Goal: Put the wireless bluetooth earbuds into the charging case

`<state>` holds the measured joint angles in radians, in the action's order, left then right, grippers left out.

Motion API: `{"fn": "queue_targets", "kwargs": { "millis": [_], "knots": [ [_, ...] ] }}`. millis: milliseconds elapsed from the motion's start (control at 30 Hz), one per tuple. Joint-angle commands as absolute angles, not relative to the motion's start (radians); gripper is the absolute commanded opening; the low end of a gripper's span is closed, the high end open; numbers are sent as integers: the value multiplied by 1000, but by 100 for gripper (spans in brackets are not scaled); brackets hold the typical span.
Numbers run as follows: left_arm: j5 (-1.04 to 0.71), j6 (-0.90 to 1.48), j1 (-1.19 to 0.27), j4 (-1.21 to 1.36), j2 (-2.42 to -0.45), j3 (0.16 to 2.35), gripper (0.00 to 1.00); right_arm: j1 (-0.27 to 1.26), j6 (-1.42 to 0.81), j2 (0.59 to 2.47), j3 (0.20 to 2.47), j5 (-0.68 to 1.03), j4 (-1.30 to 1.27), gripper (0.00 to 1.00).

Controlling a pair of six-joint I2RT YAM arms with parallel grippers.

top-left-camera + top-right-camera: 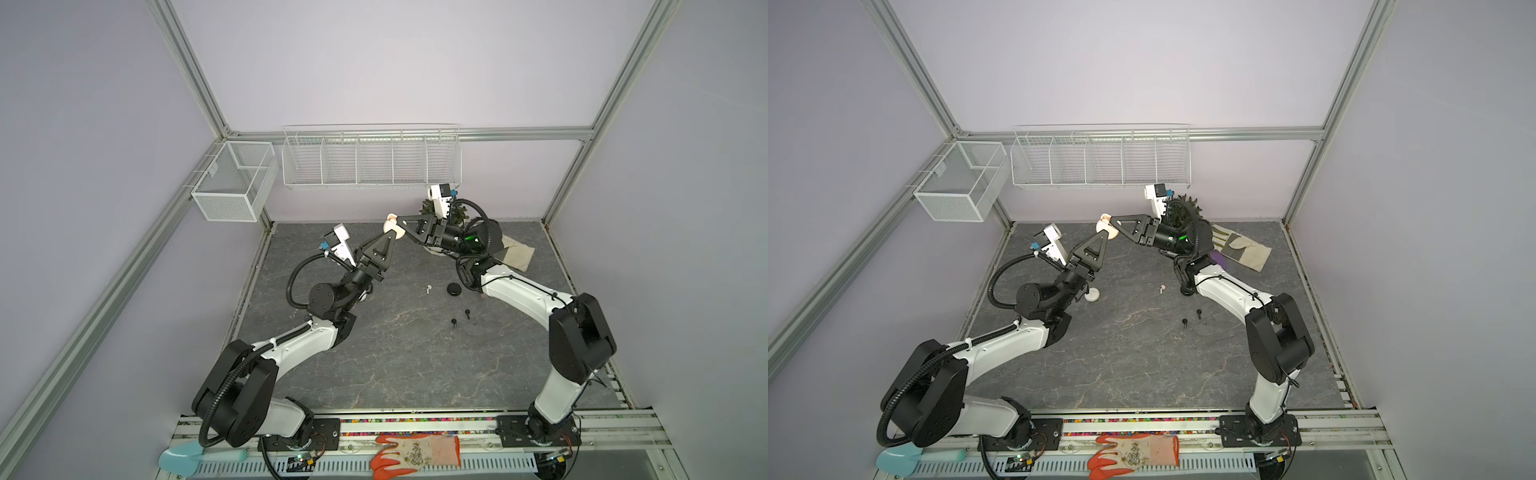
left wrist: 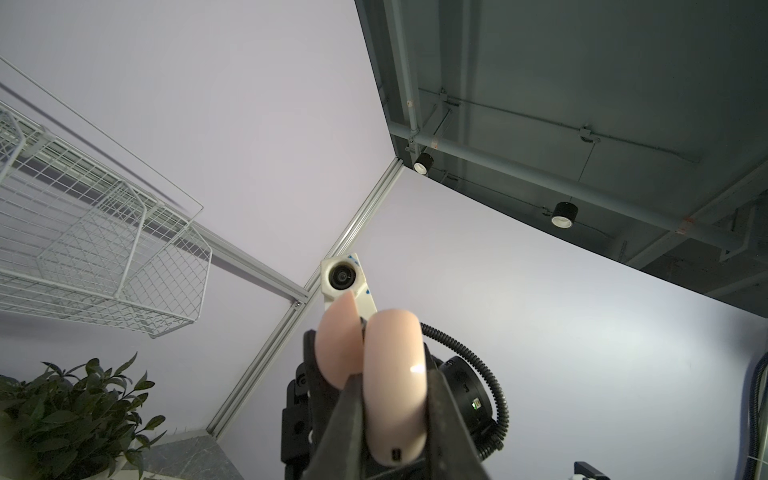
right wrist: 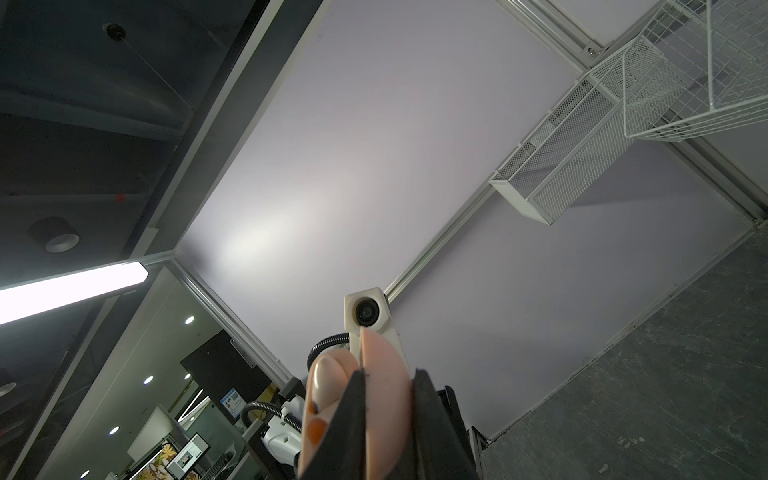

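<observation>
Orange glove (image 1: 415,455) on front rail (image 1: 457,428); grey veined tabletop (image 1: 395,365) beyond (lavender walls (image 1: 374,62)). Clamped on pink case (image 1: 388,226): left gripper (image 1: 394,233), right gripper (image 1: 402,221).

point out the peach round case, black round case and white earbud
peach round plastic case (image 2: 395,374): left wrist view, curved shell
black round puck case (image 1: 454,289): a top view, lid centre
white stemmed earbud (image 1: 428,288): a top view, bud end

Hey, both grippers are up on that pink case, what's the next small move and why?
Probably the right gripper should hinge the lid wider while the left gripper holds the base of the pink charging case: it is only part open in the air, and the white earbud lies on the table.
</observation>
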<state>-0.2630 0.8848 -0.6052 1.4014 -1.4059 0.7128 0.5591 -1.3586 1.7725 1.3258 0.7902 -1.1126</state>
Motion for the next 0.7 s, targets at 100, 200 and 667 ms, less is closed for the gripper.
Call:
{"fn": "queue_targets", "kwargs": {
  "millis": [100,200,667],
  "knots": [
    [-270,885,-607,1417,-1396,689,19,565,-1330,1708,1336,803,-1097,16],
    [-269,885,-608,1417,-1397,686,35,565,-1311,1696,1334,805,-1071,14],
    [-356,849,-602,1417,-1383,667,64,532,-828,1572,1381,825,-459,12]
  ]
}}
